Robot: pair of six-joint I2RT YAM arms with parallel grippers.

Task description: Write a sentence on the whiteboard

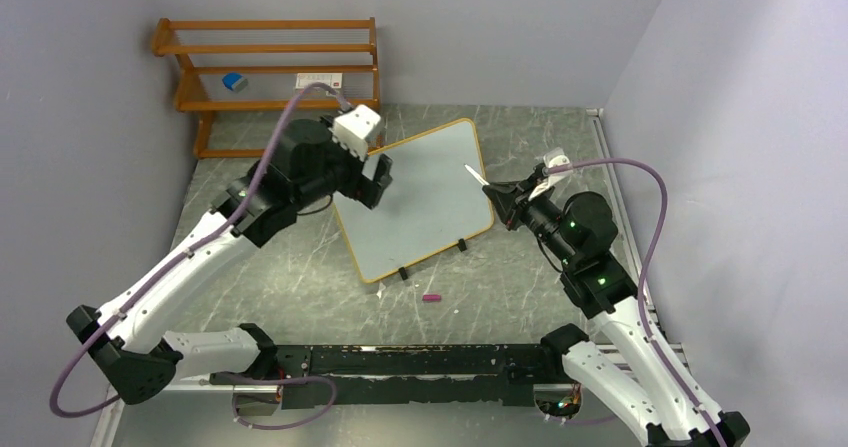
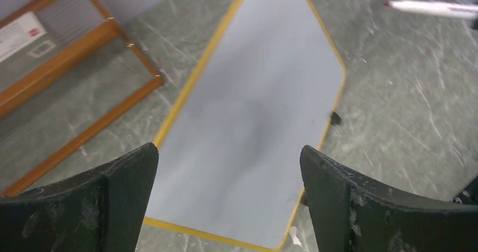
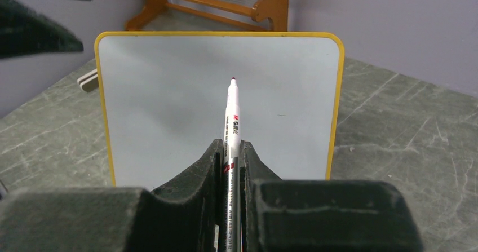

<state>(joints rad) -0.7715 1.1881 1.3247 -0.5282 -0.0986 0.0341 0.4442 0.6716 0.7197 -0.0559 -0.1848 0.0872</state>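
Note:
The whiteboard [image 1: 420,202] stands tilted on its two black feet in the middle of the table. Its yellowish-framed face is blank, and no sentence shows on it. My right gripper [image 1: 503,199] is shut on a white marker [image 1: 478,176]. The marker's uncapped dark red tip points at the board from the right, a short way off its face. In the right wrist view the marker [image 3: 233,111] sticks out of the gripper [image 3: 231,147] toward the board [image 3: 169,105]. My left gripper [image 1: 378,182] is open and empty at the board's upper left edge, and in its own view the gripper [image 2: 228,153] looks over the board [image 2: 253,111].
A wooden shelf rack [image 1: 270,67] stands at the back left wall, holding a small blue object [image 1: 234,82] and a white box. A small purple cap [image 1: 432,297] lies on the table in front of the board. Walls close in the back and right.

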